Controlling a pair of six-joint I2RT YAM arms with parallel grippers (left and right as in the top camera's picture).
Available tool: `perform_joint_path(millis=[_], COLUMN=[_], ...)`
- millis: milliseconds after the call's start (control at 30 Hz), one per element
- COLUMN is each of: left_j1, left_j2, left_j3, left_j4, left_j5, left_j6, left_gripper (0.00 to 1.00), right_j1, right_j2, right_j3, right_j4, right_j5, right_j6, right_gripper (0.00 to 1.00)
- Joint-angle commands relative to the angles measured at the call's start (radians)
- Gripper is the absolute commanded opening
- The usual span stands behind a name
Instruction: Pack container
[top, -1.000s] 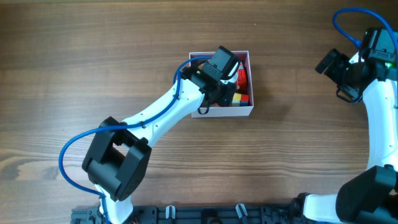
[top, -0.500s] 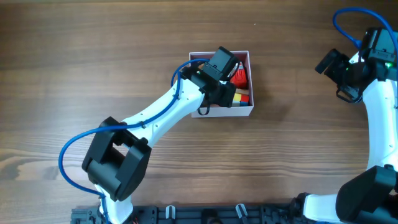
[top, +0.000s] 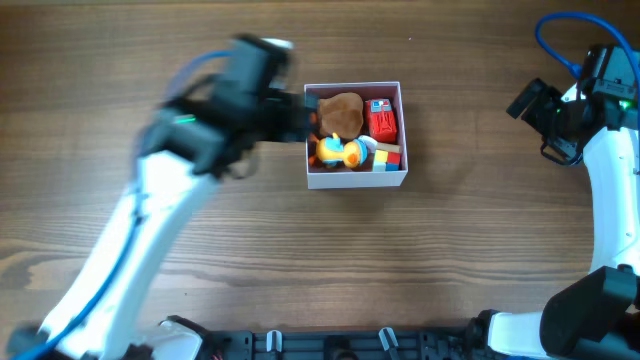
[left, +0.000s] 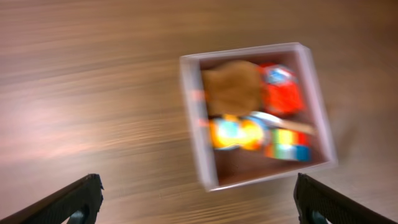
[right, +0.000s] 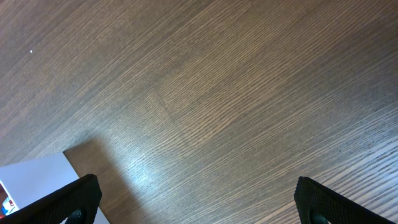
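Note:
The container (top: 355, 181) is a white-walled square box with a pink floor at the table's middle, also seen in the left wrist view (left: 197, 127). Inside lie a brown plush (top: 342, 110) (left: 233, 87), a red toy (top: 382, 121) (left: 283, 93), an orange-and-yellow toy (top: 336, 150) (left: 233, 134) and a multicoloured block (top: 388, 157) (left: 289, 143). My left gripper (top: 293, 120) (left: 199, 199), blurred by motion, is just left of the box, open and empty. My right gripper (top: 528, 100) (right: 198, 199) hangs open and empty over bare wood far to the right.
A white corner of the box (right: 31, 180) shows at the lower left of the right wrist view. Black fixtures (top: 330, 345) line the table's front edge. Bare wooden tabletop (top: 470, 220) surrounds the box.
My left gripper has opened and pulled out of the container to the left, uncovering the toys inside. The right arm has not moved.

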Motion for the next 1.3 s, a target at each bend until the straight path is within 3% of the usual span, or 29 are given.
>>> perform_joint_path(millis=[0, 167, 367, 867, 1267], left_j1=[0.213, 0.440, 0.540, 0.547, 0.547], left_j2=[-0.093, -0.132, -0.125, -0.125, -0.125], left_j3=[0.011, 0.011, 0.010, 0.010, 0.010], left_j4=[-0.068, -0.126, -0.148, -0.148, -0.148], left_j5=[-0.061, -0.027, -0.027, -0.027, -0.027], left_j6=[-0.002, -0.002, -0.002, -0.002, -0.002], left_gripper=[1.00, 1.00, 1.00, 1.00, 1.00], right_j1=[-0.001, -0.001, -0.001, 0.005, 0.301], right_j2=[0.010, 0.010, 0.010, -0.015, -0.428], right_j3=[0.000, 0.000, 0.000, -0.003, -0.021], right_j4=[0.003, 0.003, 0.003, 0.005, -0.005], right_j5=[-0.005, -0.005, -0.005, -0.002, 0.000], right_j6=[0.014, 0.014, 0.014, 0.014, 0.010], right_gripper=[1.00, 1.00, 1.00, 1.00, 1.00])
